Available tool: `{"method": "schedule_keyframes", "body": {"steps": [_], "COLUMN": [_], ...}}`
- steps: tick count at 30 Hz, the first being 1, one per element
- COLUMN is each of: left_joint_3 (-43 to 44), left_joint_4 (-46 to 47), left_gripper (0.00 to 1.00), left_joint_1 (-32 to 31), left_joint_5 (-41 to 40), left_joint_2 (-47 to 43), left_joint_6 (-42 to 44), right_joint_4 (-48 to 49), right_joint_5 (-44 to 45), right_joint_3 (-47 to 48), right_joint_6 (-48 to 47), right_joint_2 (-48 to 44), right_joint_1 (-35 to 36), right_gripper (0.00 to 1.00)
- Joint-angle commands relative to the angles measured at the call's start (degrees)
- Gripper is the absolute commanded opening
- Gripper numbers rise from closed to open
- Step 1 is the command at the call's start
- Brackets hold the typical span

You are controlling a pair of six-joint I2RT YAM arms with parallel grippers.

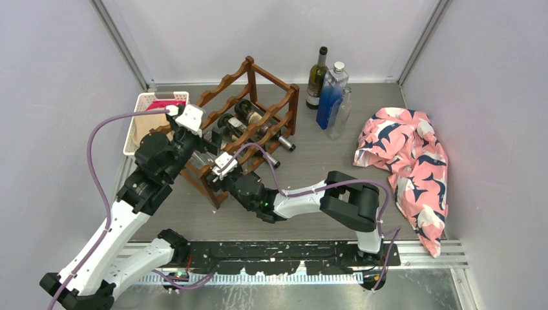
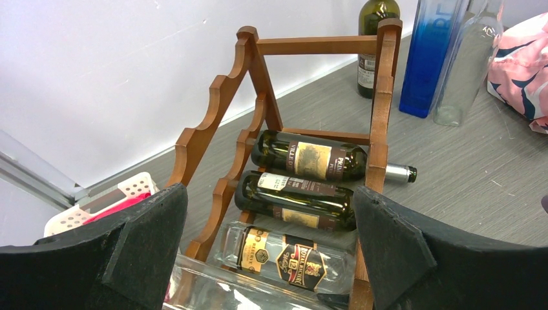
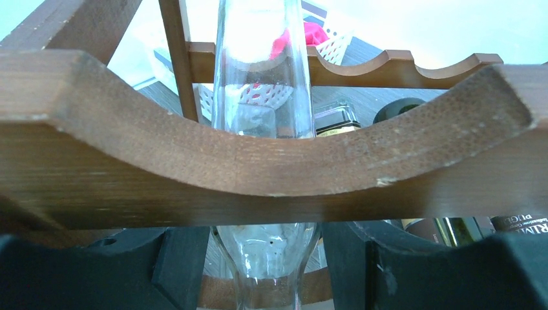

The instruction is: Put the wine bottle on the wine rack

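Wine bottle [image 3: 262, 84] lies in a wine rack [image 3: 258, 168] scallop; your right gripper [image 3: 265, 258] pinches its neck end, shown only wrist-side. Left gripper [image 2: 268, 194], at the rack's nine o'clock, gapes empty.

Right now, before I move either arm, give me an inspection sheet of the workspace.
Surface: grey table, no spills seen.
Job's things: wine rack upright, with two dark bottles and a labelled bottle lying in it; clear bottle passes over a scallop of the near rail.
Clutter: white basket left of the rack; green bottle, blue bottle and empty bottle standing at the back; pink cloth on the right.
Grippers: left gripper has its fingers wide open and holds nothing; right gripper has its fingers closed on the clear bottle's neck.
Cables: purple cables loop off both arms.
Surroundings: plain walls; nothing else seen.
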Motion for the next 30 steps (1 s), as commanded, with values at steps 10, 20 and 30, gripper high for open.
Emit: {"method": "schedule_keyframes", "body": {"steps": [10, 20, 30], "left_joint_3": [0.2, 0.2, 0.1], "left_joint_4": [4.3, 4.3, 4.3], "left_gripper": [0.98, 0.98, 0.98], "left_joint_1": [0.4, 0.5, 0.5], "left_joint_5": [-0.5, -0.5, -0.3], "left_joint_2": [-1.2, -1.1, -1.1], "left_joint_6": [0.3, 0.3, 0.2], "right_joint_4": [8.6, 8.8, 10.7], "right_joint_5": [0.8, 0.7, -1.0], "right_joint_3": [4.6, 4.1, 0.3], "right_joint_6": [1.8, 2.2, 1.2], "right_joint_2": [0.1, -0.1, -3.6], "right_joint_1": [-0.2, -0.3, -0.2], "right_gripper": [0.67, 0.72, 0.82]}}
